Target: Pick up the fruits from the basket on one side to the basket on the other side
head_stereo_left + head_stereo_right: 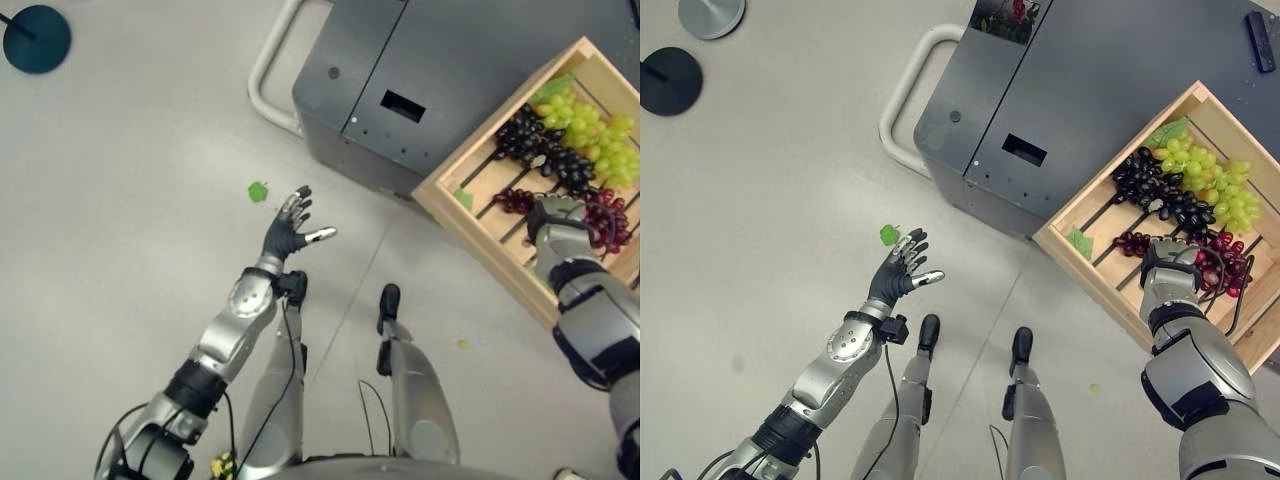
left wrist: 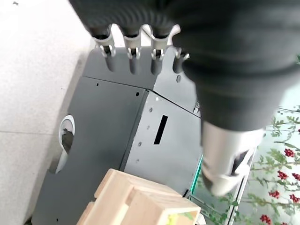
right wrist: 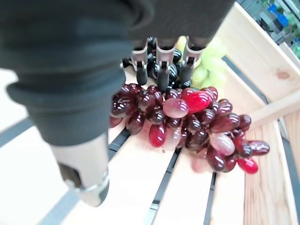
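A wooden crate [image 1: 470, 245] stands on a cabinet at the right. It holds green grapes [image 1: 590, 130], black grapes [image 1: 540, 150] and a red bunch [image 1: 608, 220]. My right hand [image 1: 555, 225] is inside the crate, right beside and partly over the red grapes [image 3: 197, 126]. Its fingers [image 3: 161, 70] are straight and reach over the bunch without closing on it. My left hand [image 1: 285, 235] is held out over the bare floor left of centre, fingers spread and empty.
A dark grey metal cabinet [image 1: 420, 80] with a white tube handle [image 1: 265, 80] stands under the crate, reaching out beyond its far-left side. A green leaf scrap [image 1: 258, 191] and one loose green grape [image 1: 462, 344] lie on the floor. A round dark base [image 1: 36, 38] sits far left.
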Controlling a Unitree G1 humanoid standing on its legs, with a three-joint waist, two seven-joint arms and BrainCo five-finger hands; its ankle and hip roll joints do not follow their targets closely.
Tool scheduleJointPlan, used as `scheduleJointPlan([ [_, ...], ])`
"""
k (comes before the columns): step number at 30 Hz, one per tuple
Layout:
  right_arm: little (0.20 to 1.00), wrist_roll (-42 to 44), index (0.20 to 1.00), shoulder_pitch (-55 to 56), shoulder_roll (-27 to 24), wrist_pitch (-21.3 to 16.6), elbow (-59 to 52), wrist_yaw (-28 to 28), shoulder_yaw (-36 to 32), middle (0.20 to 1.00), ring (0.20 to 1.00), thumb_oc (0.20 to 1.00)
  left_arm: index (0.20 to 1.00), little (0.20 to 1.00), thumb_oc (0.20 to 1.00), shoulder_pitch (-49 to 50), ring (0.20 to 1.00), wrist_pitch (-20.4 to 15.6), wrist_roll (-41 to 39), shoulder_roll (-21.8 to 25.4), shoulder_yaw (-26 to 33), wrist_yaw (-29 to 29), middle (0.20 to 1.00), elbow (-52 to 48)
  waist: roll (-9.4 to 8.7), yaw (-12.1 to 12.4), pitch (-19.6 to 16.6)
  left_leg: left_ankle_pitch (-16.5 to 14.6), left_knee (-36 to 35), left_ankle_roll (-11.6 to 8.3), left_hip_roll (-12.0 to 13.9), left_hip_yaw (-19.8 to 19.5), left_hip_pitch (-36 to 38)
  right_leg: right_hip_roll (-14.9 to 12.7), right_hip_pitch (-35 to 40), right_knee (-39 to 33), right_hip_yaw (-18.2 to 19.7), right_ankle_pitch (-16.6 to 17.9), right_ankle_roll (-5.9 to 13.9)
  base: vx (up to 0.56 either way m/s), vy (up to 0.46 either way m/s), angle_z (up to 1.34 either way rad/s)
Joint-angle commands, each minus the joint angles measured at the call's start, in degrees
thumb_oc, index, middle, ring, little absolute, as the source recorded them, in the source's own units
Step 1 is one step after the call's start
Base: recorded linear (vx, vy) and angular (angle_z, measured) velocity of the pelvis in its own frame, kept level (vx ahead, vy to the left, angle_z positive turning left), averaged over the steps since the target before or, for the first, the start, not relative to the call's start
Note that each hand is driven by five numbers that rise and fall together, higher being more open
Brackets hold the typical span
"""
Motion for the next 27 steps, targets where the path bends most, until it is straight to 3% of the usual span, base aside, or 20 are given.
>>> scheduleJointPlan([
  [1,1.0,-0.4,1.0,4.5,2.2,-0.6,4.0,2.4,2.2,1.0,1.0,1.0,1.0,1.0,1.0,0.0,1.0,-1.7,3.1,-1.6,1.9,0.6,1.0,-4.3,0.72,0.7,-0.1,-9.0,2.1,-0.91,-0.1,0.4,2.4,-2.4,-7.0,-4.3,2.4,3.4,3.12,0.0,0.0,0.0],
  [9,1.0,-2.2,1.0,4.3,1.9,-0.2,5.2,2.1,2.6,1.0,1.0,1.0,1.0,1.0,1.0,0.9,1.0,-2.3,2.5,-1.8,1.6,0.9,1.0,-6.1,1.72,1.2,-0.1,-8.4,2.4,-0.89,-0.4,0.2,-0.8,-2.5,-10.2,-3.9,2.3,3.7,2.98,-0.01,-0.005,0.01],
  [17,1.0,10.9,1.0,5.0,2.9,-1.9,0.4,-6.4,-4.1,1.0,1.0,1.0,1.0,1.0,1.0,2.2,1.0,-2.8,1.6,-2.0,1.4,2.5,1.0,-6.4,2.68,1.6,-0.1,-7.9,2.4,-0.93,0.1,0.2,-3.8,-2.0,-13.0,-4.0,2.1,3.9,2.8,0.0,-0.004,0.02],
  [24,1.0,16.1,1.0,4.4,1.0,-3.1,-0.5,-7.7,-5.9,1.0,1.0,1.0,1.0,1.0,1.0,2.4,1.0,-3.0,1.5,-1.5,1.0,3.1,1.0,-6.2,2.99,1.7,-0.1,-7.6,2.6,-1.04,0.1,0.2,-5.5,-1.9,-14.8,-4.0,1.9,4.2,2.9,0.0,-0.001,0.01],
  [25,0.881,16.0,0.881,4.1,0.6,-3.2,-0.1,-6.9,-5.6,0.881,0.881,0.881,1.0,1.0,1.0,2.1,1.0,-3.0,1.4,-1.3,1.1,3.0,1.0,-6.2,2.91,1.5,-0.1,-7.1,2.7,-1.07,-0.1,0.2,-6.3,-2.1,-15.5,-4.1,1.9,4.6,2.93,0.02,-0.005,0.05],
  [26,0.636,16.0,0.636,4.4,0.6,-3.2,-0.1,-6.8,-5.6,0.636,0.636,0.636,1.0,1.0,1.0,2.4,1.0,-3.0,1.4,-1.4,1.0,3.0,1.0,-6.2,3.03,1.7,-0.1,-7.6,2.7,-1.06,0.1,0.2,-5.7,-1.9,-15.1,-4.0,1.9,4.2,2.92,0.01,-0.002,0.06],
  [27,0.2,17.0,0.2,4.3,0.5,-3.6,0.3,-6.5,-5.9,0.2,0.2,0.2,1.0,1.0,1.0,2.4,1.0,-3.1,1.4,-1.3,0.9,3.0,1.0,-6.1,3.0,1.7,-0.1,-7.6,2.7,-1.05,0.0,0.2,-5.9,-1.9,-15.1,-4.0,1.8,4.2,2.91,0.03,-0.014,0.04],
])
